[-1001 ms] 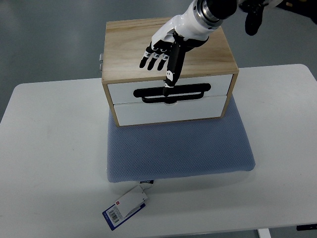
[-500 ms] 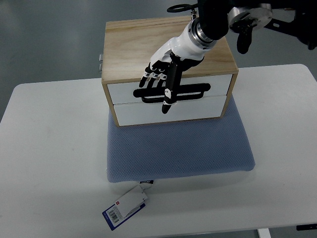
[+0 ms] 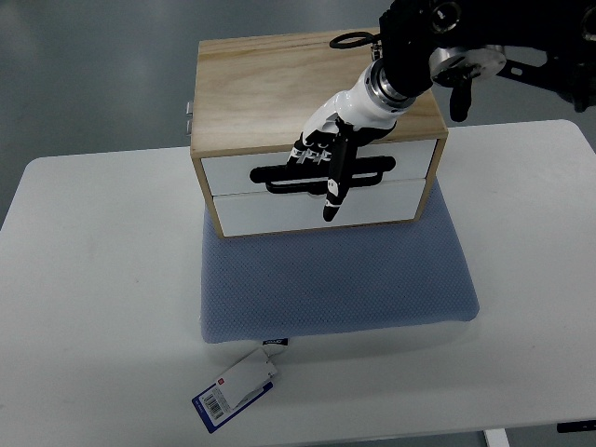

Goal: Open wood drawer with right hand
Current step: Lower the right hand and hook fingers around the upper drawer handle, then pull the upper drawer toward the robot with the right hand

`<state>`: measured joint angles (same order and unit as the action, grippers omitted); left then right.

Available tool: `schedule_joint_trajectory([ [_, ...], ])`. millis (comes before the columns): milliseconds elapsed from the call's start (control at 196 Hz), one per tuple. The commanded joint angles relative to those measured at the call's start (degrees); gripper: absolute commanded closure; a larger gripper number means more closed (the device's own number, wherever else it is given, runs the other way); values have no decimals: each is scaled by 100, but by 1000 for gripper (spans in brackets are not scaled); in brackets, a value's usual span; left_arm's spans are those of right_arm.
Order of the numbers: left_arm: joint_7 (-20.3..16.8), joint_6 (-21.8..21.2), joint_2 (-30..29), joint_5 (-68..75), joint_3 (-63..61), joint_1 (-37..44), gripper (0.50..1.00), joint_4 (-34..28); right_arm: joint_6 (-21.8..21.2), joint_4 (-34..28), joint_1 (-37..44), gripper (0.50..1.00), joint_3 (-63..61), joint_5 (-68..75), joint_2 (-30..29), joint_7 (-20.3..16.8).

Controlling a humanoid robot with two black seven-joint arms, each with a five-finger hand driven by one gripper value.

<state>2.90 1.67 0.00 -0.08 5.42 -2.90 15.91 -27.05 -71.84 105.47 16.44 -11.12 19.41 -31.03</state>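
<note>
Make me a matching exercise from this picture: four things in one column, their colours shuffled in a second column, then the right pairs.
Things:
1. drawer handle
2. cushion
3. table
4. box top

Colours:
A. blue-grey
B. light wood
C. black
D. white

Pairs: 1-C, 2-A, 3-D, 4-B
</note>
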Motion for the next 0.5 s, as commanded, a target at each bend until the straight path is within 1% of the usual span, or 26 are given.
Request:
schedule_joint_trajectory([
  [0, 0, 0, 0, -1, -6, 0, 500, 0, 60, 21, -18, 556, 17, -13, -16, 0],
  [296, 0, 0, 0, -1, -6, 0, 500, 0, 121, 48, -273, 556, 166, -391, -34, 0],
  [495, 0, 0, 0, -1, -6, 0, 500, 0, 16, 21, -264, 556, 236, -356, -25, 0],
])
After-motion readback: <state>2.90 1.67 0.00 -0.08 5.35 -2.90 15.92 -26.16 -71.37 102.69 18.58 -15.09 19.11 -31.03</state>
